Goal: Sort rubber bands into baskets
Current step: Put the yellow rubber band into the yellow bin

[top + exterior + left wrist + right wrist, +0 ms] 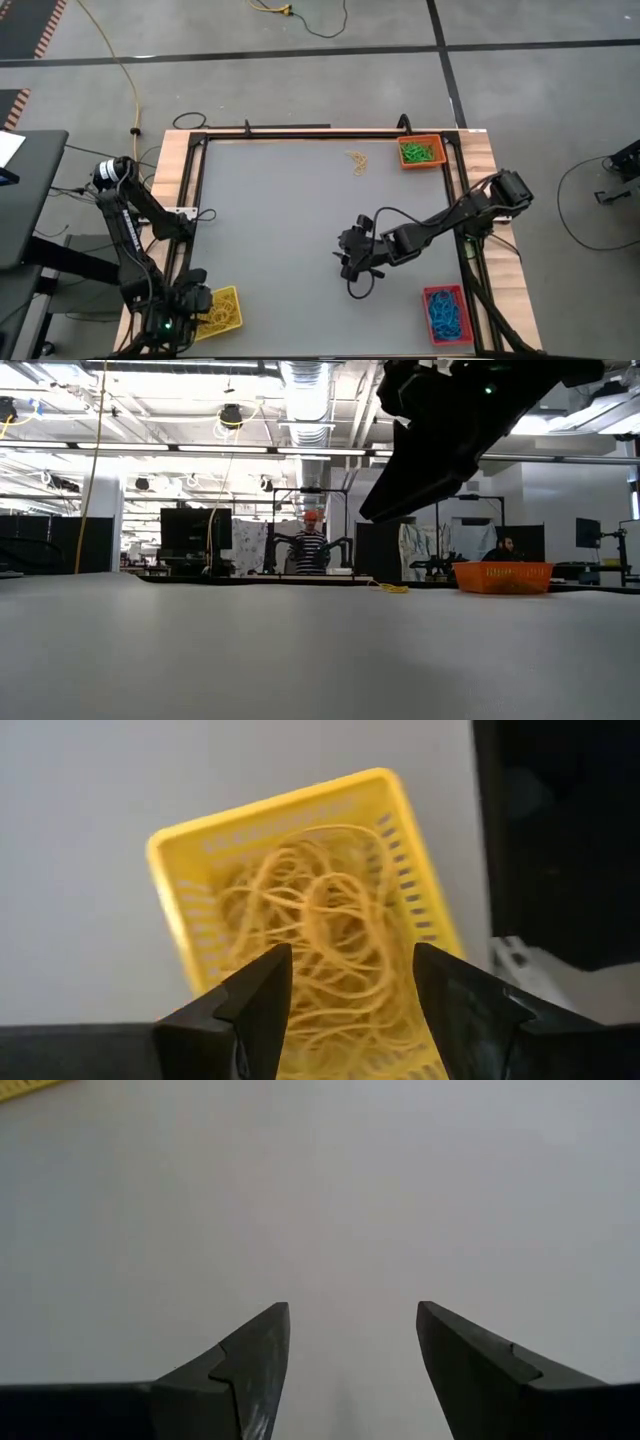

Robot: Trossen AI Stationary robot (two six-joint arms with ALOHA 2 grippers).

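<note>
Three baskets stand on the grey table: a yellow one (pixel 222 310) at the near left full of yellow rubber bands (pixel 320 935), an orange one (pixel 421 152) at the far right with green bands, and a red one (pixel 446 313) at the near right with blue bands. A small heap of loose yellowish bands (pixel 358 161) lies near the far edge. My left gripper (pixel 352 965) hovers open just above the yellow basket (pixel 290 830). My right gripper (pixel 352 1320) is open over bare table at mid-right (pixel 350 262).
A black frame (pixel 300 133) rims the table, with wooden strips along both sides. In the low view the orange basket (pixel 502 576) stands at the far right under a dark arm (pixel 450 430). People are in the room beyond the table. A yellow cable (pixel 120 70) lies on the floor.
</note>
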